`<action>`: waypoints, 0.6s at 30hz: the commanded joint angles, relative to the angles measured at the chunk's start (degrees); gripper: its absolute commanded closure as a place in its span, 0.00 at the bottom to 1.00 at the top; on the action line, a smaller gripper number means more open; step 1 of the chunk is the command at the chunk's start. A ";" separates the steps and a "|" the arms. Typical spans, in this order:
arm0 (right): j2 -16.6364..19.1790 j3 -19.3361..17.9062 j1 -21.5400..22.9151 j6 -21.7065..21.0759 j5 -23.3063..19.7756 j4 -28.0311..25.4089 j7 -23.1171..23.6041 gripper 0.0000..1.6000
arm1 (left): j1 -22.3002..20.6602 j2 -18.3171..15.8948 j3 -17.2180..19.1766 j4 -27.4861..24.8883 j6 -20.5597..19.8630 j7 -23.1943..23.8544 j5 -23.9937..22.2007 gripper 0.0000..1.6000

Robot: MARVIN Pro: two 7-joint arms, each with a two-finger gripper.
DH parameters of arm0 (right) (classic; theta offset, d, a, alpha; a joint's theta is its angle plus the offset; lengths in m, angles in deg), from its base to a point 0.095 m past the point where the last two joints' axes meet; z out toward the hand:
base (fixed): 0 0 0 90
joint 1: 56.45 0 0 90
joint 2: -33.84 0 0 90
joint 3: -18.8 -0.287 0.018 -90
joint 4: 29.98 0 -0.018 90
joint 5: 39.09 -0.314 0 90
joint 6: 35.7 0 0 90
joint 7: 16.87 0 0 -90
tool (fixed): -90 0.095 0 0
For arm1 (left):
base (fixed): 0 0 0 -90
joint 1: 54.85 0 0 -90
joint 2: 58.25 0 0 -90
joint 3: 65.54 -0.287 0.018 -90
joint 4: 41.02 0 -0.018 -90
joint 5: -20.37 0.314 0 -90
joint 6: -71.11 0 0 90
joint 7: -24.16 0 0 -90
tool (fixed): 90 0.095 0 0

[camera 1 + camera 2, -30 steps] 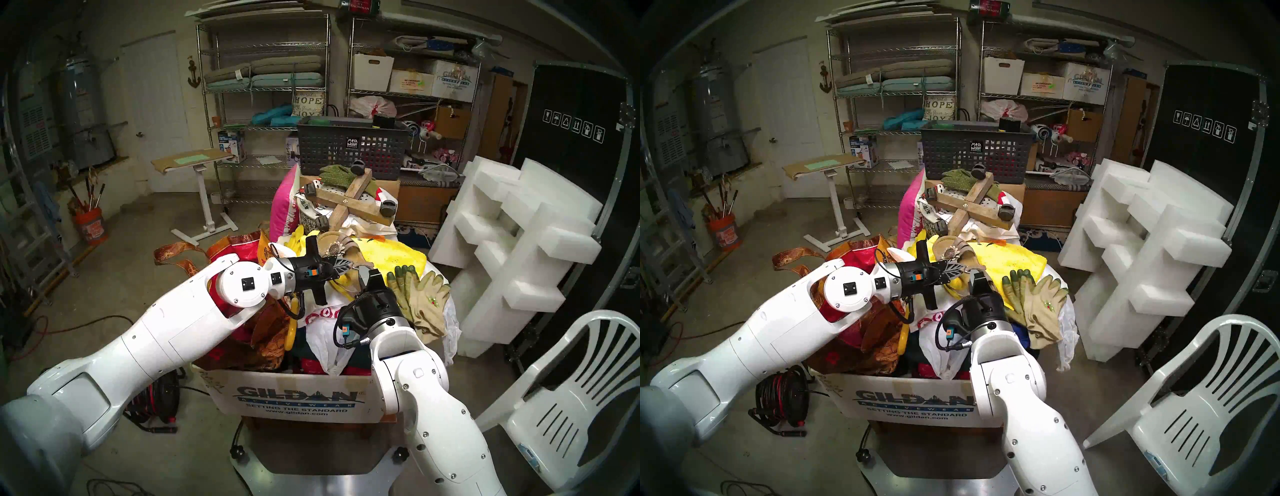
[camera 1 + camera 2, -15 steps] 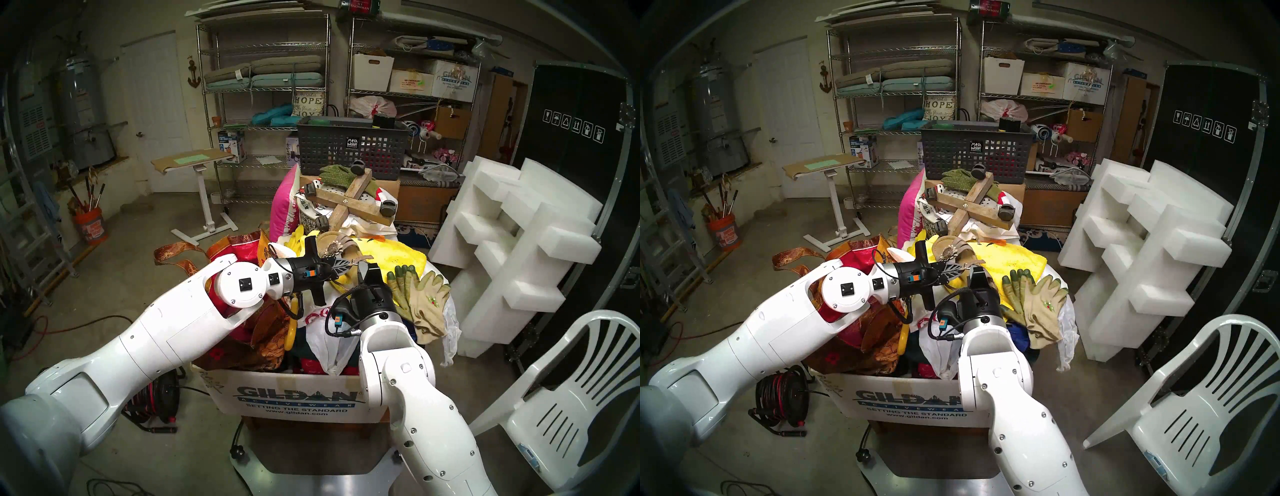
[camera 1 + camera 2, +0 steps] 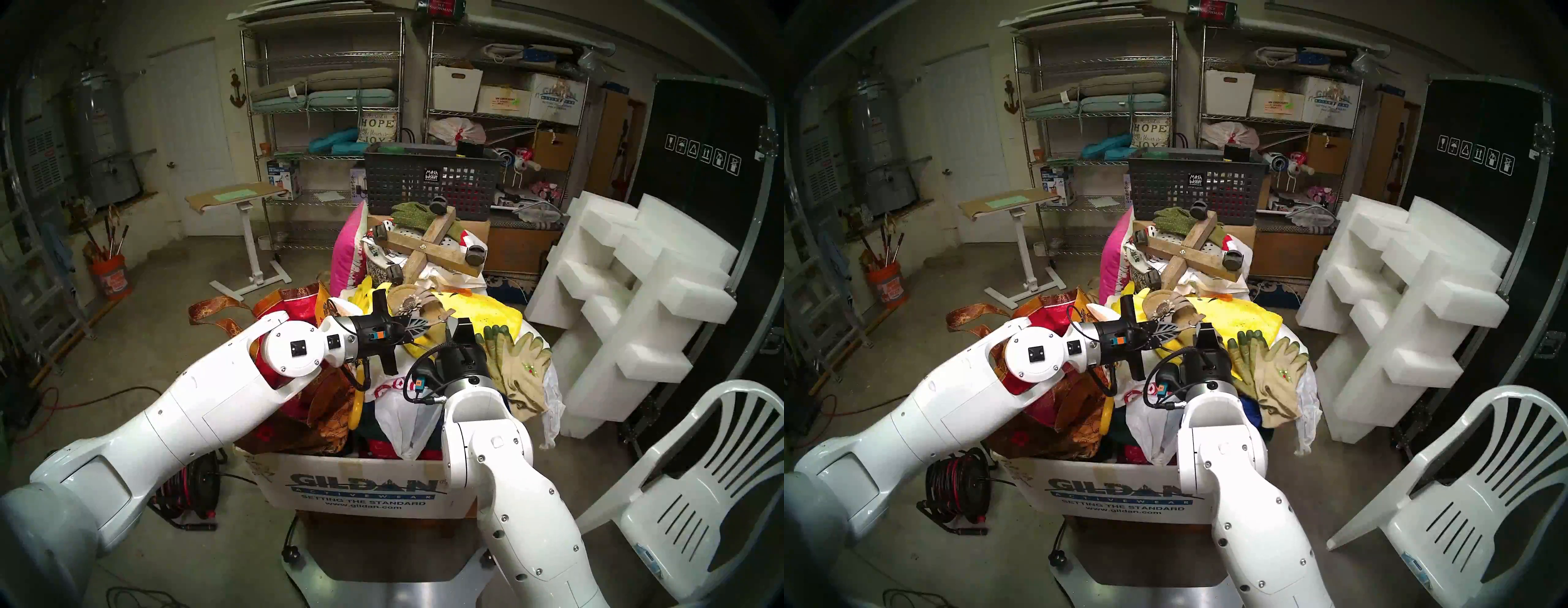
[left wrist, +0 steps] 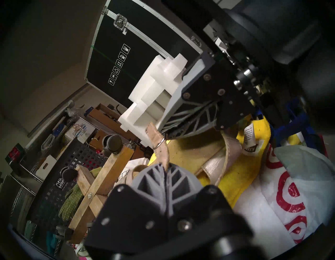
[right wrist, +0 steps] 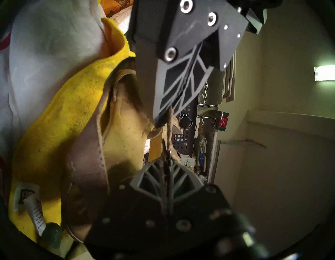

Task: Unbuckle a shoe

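Note:
The shoe [image 3: 407, 302], a tan sandal with a brown flower, lies on a yellow cloth [image 3: 488, 314] on top of the pile. Its thin strap [image 4: 155, 133] with a small metal ring buckle [image 4: 159, 144] is stretched between both grippers. My left gripper [image 3: 429, 322] is shut on the strap just below the buckle; in its own wrist view the strap runs out of its tips [image 4: 165, 166]. My right gripper [image 3: 452, 322] is shut at the side of the buckle, with the strap end free past it. The two grippers' tips are nearly touching.
Tan gloves with green fingertips [image 3: 517, 365] lie just right of my right gripper. A wooden cross with casters [image 3: 428, 250] and a grey mesh basket [image 3: 428, 182] stand behind. The pile fills a Gildan box [image 3: 365, 492]. White foam [image 3: 636, 305] and a chair [image 3: 700, 488] stand at the right.
My right gripper has moved slightly away and to the right while turning at the wrist, still holding at the buckle. The left arm has hardly moved.

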 commanded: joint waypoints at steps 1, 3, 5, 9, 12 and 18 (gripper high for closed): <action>-0.24 -1.42 1.73 -0.43 -0.20 -0.57 -0.14 1.00 | -0.64 0.10 0.44 -0.06 0.24 -0.11 -0.03 1.00; -0.17 -2.00 1.94 -0.31 -0.45 -0.27 -0.08 1.00 | -0.71 0.16 0.40 -0.01 0.13 -0.13 -0.06 1.00; -0.12 -2.25 2.01 -0.20 -0.52 -0.20 -0.06 1.00 | -0.78 0.20 0.34 0.03 0.03 -0.08 -0.09 1.00; 0.79 -2.09 1.51 1.64 -1.47 -0.88 -0.03 1.00 | -1.01 0.46 0.15 0.20 -0.12 -0.12 0.04 1.00; 1.23 -1.68 0.98 2.93 -2.47 -1.35 -0.26 1.00 | -1.22 0.74 0.03 0.29 -0.23 -0.13 0.12 1.00; 2.22 -0.54 -0.11 5.31 -3.41 -1.98 -0.47 1.00 | -1.64 1.31 -0.31 0.30 -0.68 -0.13 0.36 1.00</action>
